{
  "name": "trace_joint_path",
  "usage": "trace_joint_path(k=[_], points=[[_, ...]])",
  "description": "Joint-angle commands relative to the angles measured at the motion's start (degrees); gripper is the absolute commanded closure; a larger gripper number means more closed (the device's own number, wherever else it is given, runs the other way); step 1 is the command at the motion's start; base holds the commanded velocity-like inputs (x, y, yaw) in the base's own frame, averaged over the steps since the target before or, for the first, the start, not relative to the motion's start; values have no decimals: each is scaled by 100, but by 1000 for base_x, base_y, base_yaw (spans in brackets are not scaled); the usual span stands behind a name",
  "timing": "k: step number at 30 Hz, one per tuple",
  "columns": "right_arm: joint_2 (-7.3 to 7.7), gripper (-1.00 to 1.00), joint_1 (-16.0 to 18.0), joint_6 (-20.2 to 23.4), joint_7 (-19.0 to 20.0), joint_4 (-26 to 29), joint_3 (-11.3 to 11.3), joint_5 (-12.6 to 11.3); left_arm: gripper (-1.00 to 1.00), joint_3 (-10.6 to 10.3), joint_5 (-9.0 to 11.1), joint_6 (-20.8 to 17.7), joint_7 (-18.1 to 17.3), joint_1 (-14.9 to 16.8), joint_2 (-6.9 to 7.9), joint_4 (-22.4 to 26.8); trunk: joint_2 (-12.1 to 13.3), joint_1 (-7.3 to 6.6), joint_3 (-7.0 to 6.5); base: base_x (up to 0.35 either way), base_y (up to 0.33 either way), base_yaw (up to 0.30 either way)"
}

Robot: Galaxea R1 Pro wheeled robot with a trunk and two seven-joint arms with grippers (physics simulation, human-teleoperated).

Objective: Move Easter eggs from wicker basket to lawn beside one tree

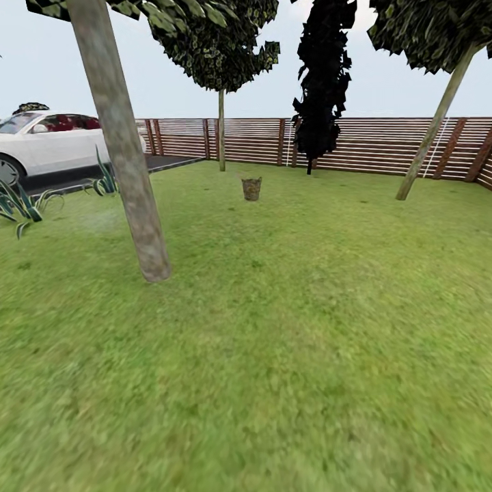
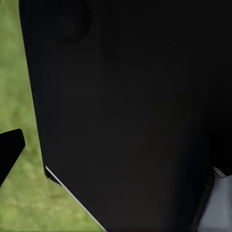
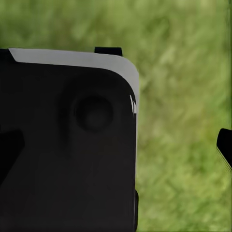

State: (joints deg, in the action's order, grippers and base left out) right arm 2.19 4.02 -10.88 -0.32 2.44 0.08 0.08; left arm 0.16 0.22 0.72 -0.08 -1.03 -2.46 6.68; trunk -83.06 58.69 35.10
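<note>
The wicker basket [image 1: 251, 188] stands small and far off on the lawn [image 1: 287, 342], in front of the fence. Its inside is too distant to make out, so the Easter eggs are hidden. The nearest tree [image 1: 126, 150] has a pale mottled trunk leaning at the left; a slimmer tree [image 1: 221, 130] stands behind the basket and another tree [image 1: 434, 130] leans at the right. In the wrist views my left gripper [image 2: 116, 159] and right gripper [image 3: 116, 154] hang open over grass beside the robot's dark body, with one black fingertip [image 2: 9, 152] and another fingertip [image 3: 225, 147] at the picture edges.
A brown slatted fence [image 1: 369, 143] closes the garden at the back. A white car [image 1: 48, 143] is parked on the dark driveway [image 1: 157, 162] at the left, with spiky plants [image 1: 20, 201] along its edge. A dark narrow bush-like tree [image 1: 322, 89] stands by the fence.
</note>
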Motion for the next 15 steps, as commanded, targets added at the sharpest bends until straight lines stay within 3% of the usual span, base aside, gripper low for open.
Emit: trace_joint_path(k=[1,15], points=[[0,-100,3,-19,-3,-6,1,1,-100,2,3,7,-1,-3,-1,9,-2,3,4,335,0,0],[-6,-100,3,-19,-3,-7,9,8,-100,2,-5,7,-1,-3,-1,9,-2,3,4,335,0,0]])
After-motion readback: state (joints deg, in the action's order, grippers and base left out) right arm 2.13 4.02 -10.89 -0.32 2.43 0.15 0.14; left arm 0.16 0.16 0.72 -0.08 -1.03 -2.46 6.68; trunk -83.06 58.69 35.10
